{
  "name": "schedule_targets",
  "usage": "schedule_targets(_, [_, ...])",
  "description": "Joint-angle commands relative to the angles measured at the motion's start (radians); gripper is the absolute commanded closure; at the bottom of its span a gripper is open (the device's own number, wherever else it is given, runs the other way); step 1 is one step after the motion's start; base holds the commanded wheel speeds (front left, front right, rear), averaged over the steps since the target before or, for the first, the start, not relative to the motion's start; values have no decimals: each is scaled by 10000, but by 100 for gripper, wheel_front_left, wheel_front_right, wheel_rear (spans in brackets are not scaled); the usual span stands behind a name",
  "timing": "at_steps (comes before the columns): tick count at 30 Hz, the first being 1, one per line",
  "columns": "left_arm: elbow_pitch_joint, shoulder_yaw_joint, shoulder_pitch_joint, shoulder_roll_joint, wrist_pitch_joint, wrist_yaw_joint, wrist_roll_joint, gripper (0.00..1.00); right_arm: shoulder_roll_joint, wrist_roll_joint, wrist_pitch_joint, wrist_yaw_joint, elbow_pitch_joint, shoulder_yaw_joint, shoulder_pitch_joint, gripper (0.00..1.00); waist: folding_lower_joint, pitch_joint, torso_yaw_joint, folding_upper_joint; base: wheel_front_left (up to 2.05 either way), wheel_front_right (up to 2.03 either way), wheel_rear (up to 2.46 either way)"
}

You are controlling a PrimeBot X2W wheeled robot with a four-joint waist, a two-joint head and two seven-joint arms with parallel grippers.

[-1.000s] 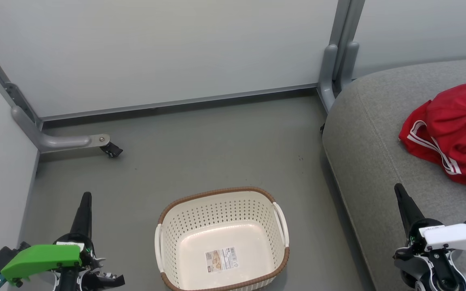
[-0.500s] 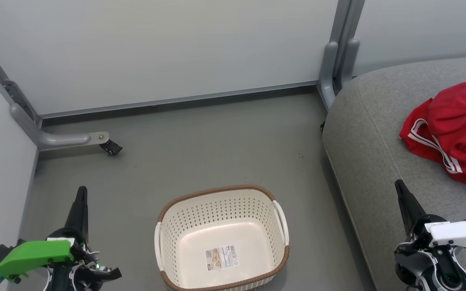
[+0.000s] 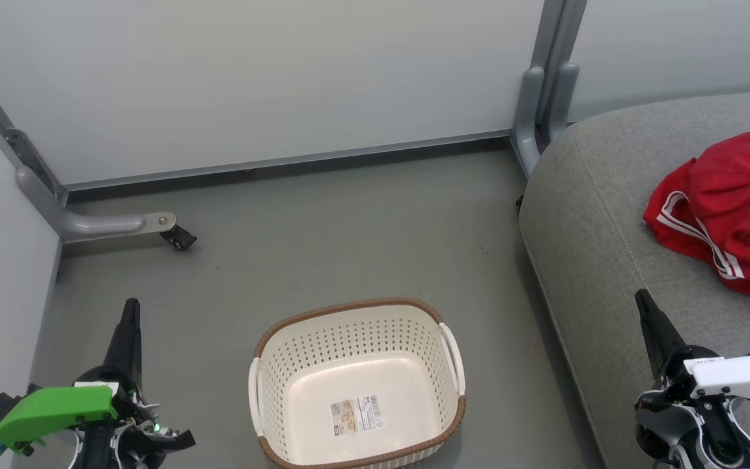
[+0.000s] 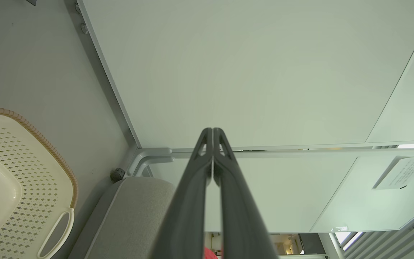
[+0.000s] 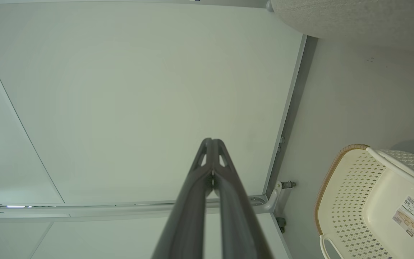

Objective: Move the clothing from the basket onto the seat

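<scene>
Both grippers closed and holding nothing; clothing on the seat.
Left gripper (image 3: 131, 306): 2 fingers pressed together, raised over the floor (image 3: 323, 234) left of the basket (image 3: 349, 339); a little further left than 1.0 s ago, unchanged since 0.5 s ago. Right gripper (image 3: 640, 296): 2 fingers pressed together, over the near edge of the seat (image 3: 596, 228), position as before. Basket: upright on the floor between the grippers, paper label (image 3: 357, 415) on its bottom. Clothing (image 3: 733, 208): red heap with white stripe trim, lying on the seat at the far right, well apart from the basket, unmoved.
</scene>
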Motion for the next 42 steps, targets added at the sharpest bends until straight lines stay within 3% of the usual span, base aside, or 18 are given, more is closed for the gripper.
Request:
schedule_targets(1, [10, 49, -112, 5, 30, -54, 31, 100, -2, 0, 21, -3, 23, -36, -99, 100, 0, -1, 0, 0, 0, 0, 0])
schedule_targets(42, [20, 189, -131, -110, 158, -54, 167, 100, 52, -90, 80, -3, 28, -120, -108, 100, 0, -1, 0, 0, 0, 0, 0])
